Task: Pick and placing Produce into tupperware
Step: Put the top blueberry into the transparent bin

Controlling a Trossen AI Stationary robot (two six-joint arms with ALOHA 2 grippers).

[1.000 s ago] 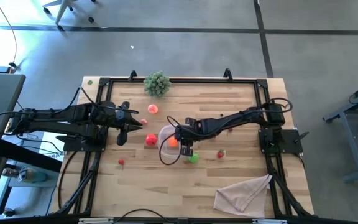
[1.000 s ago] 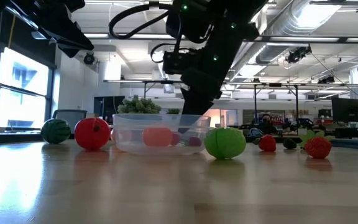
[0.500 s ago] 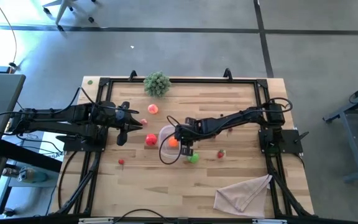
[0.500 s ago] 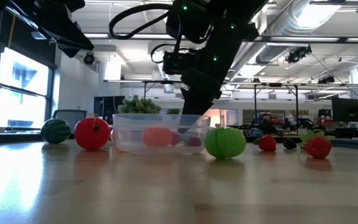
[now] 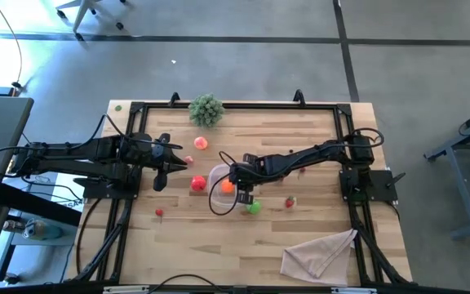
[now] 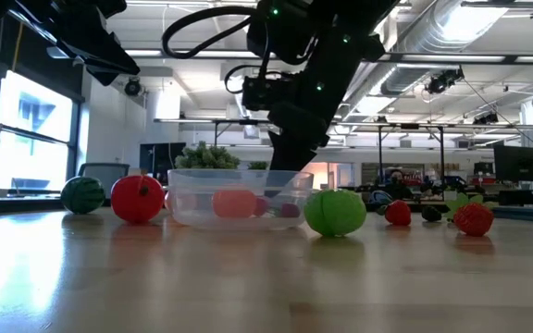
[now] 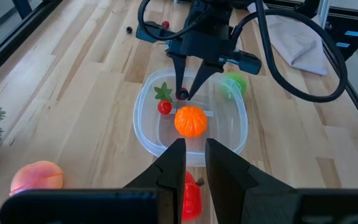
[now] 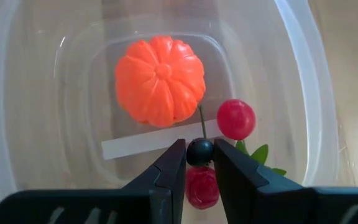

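Two tools show over the wooden counter [image 5: 308,229]. The right tool [image 8: 199,163] hangs inside the clear tupperware [image 7: 238,134], its fingers [image 8: 169,171] clamped on a small dark berry [image 8: 199,151] that sits at the end of a thin green stem. A separate red berry [image 8: 235,119] lies just beside the dark one, and another red berry [image 8: 202,185] shows under the fingers. An orange ridged fruit [image 8: 160,81] rests on the tupperware floor near them.

The left tool [image 7: 194,165] hovers near the tupperware's rim on the side away from the right arm, its fingers nearly together with only a narrow gap and nothing between them. Below it, outside the container, lies a red fruit [image 7: 189,194]. A peach-coloured fruit [image 7: 36,177] sits well apart from the container, toward the bushy grey-green sprig [image 5: 206,109].

Outside the tupperware on the right arm's side, a green ball [image 5: 254,208] lies just beside its wall, and a strawberry-like red piece [image 5: 290,202] rests a little beyond. A small red piece [image 5: 159,214] lies alone toward the front of the counter, below the left arm. A beige cloth [image 5: 321,255] is crumpled near the front right corner.
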